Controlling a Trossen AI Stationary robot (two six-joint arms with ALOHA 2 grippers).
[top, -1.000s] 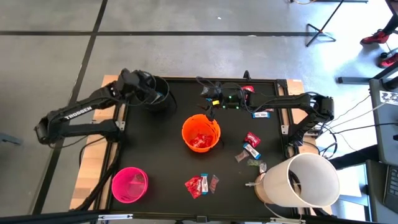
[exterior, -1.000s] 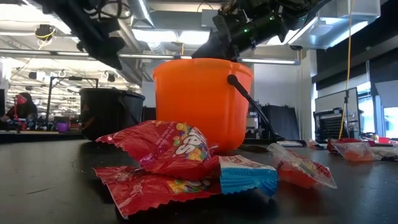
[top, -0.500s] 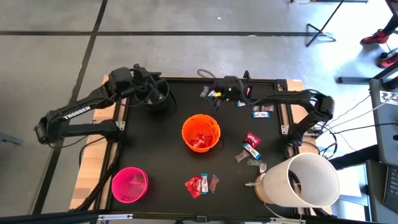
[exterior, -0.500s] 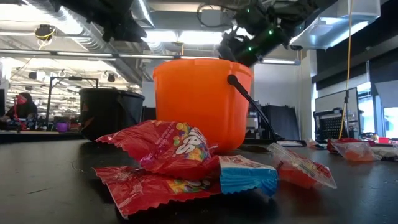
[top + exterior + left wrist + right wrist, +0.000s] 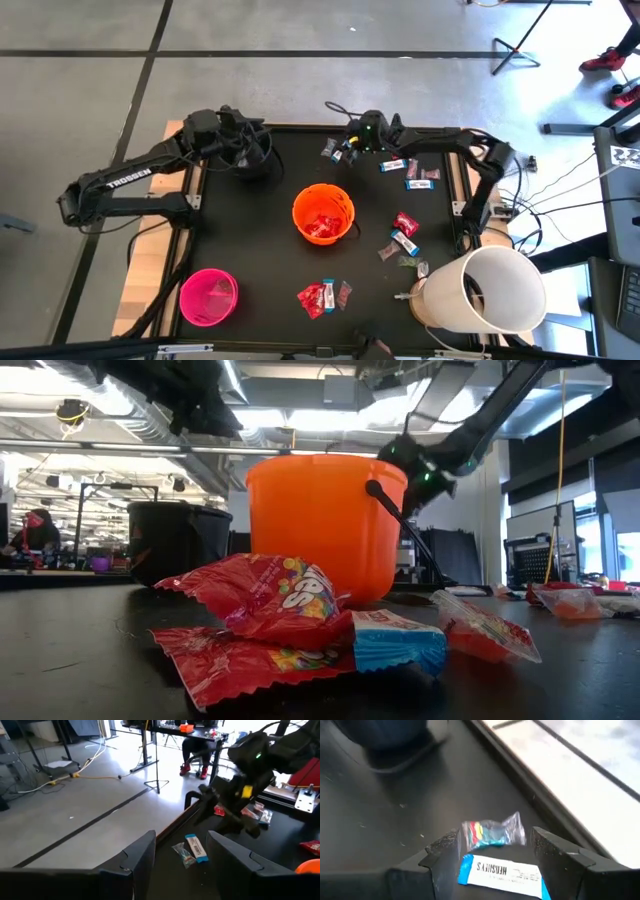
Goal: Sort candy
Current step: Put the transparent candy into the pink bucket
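Note:
Candy lies scattered on the black table. A blue-and-white bar [image 5: 502, 872] and a small clear-wrapped sweet [image 5: 492, 832] lie flat near the far edge [image 5: 330, 150]. My right gripper [image 5: 495, 844] hangs open low over them, one finger on either side of the bar, touching neither [image 5: 347, 146]. More sweets [image 5: 400, 238] lie at the right, and red packets [image 5: 318, 297] lie near the front edge. My left gripper [image 5: 181, 840] stands open and holds nothing, above the black bucket [image 5: 252, 158] at the far left.
An orange bucket [image 5: 323, 213] with red packets inside stands mid-table. A pink bucket [image 5: 208, 297] is at the near left and a big white tub [image 5: 485, 290] at the near right. Two more bars [image 5: 410, 172] lie at the far right. A person's legs show beyond the table in the left wrist view.
My right gripper has swung toward the table's far edge and come down, from just beyond the orange bucket to just over the sweets there. My left gripper has tipped up toward level above the black bucket.

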